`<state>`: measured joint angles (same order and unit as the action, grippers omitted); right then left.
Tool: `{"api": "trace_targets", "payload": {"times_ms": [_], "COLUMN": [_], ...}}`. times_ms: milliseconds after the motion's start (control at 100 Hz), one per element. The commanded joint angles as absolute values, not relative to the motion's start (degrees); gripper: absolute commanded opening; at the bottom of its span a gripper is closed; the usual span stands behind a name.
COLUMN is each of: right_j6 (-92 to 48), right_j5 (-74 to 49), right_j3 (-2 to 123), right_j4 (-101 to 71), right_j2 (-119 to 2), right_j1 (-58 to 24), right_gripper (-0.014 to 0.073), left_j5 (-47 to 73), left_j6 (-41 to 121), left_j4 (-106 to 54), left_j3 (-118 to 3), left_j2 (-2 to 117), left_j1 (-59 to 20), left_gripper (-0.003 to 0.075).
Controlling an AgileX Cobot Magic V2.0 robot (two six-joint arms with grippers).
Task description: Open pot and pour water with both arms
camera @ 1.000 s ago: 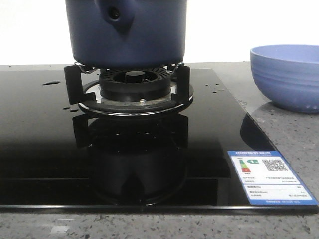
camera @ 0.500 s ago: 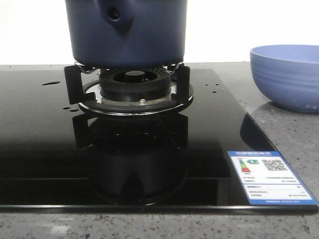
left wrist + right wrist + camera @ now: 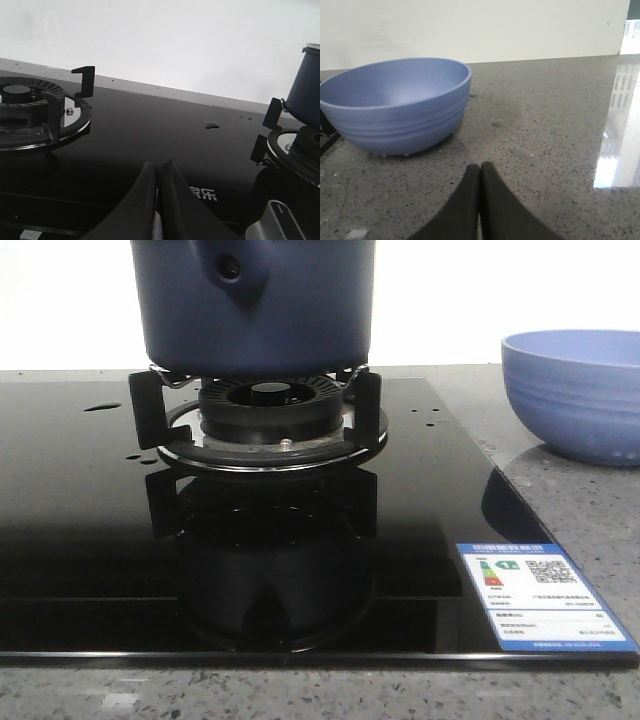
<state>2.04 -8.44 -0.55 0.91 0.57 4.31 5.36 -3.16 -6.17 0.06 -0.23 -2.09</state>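
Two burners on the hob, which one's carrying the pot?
The burner at the middle of the front view, with the dark navy pot on its supports. The other burner, seen only in the left wrist view, stands bare.

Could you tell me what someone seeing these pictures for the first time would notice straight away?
The big dark blue pot stands out first, sitting on the burner stand in the middle of the glossy black stove top. Next comes the lighter blue bowl on the grey counter to the right of the stove. A few drops of water glint on the glass left of the burner.
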Motion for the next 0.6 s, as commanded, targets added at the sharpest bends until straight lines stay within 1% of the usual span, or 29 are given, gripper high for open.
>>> {"api": "trace_targets", "payload": {"times_ms": [0,200,450,510,590], "right_j6": [2.0,2.0,2.0,2.0,2.0], "right_j5": [-3.3,-2.8,-0.7,-1.1,-3.8], "right_j3": [-2.1,-2.1,-2.0,-1.9,0.0], "right_j4": [1.4,0.0,-26.4,-28.9,-29.2], "right_j2": [1.6,1.6,1.6,1.6,1.6], "right_j1": [4.3,4.3,4.3,4.3,4.3], "right_gripper": [-0.0056,-0.0056,-0.0056,-0.0055,-0.0055], "left_j5": [1.0,1.0,0.6,0.5,0.7], "left_j6": [-3.7,-3.7,-3.7,-3.7,-3.7], "left_j4": [-6.6,-8.4,-28.1,-32.0,-33.2], "left_j3": [1.9,1.9,1.9,1.8,0.9], "left_j2": [-1.7,-1.7,-1.7,-1.7,-1.7], "left_j1": [-1.9,-1.9,-1.9,-1.9,-1.9], "left_gripper": [-0.0019,-0.0019,-0.0019,-0.0019,-0.0019]}}
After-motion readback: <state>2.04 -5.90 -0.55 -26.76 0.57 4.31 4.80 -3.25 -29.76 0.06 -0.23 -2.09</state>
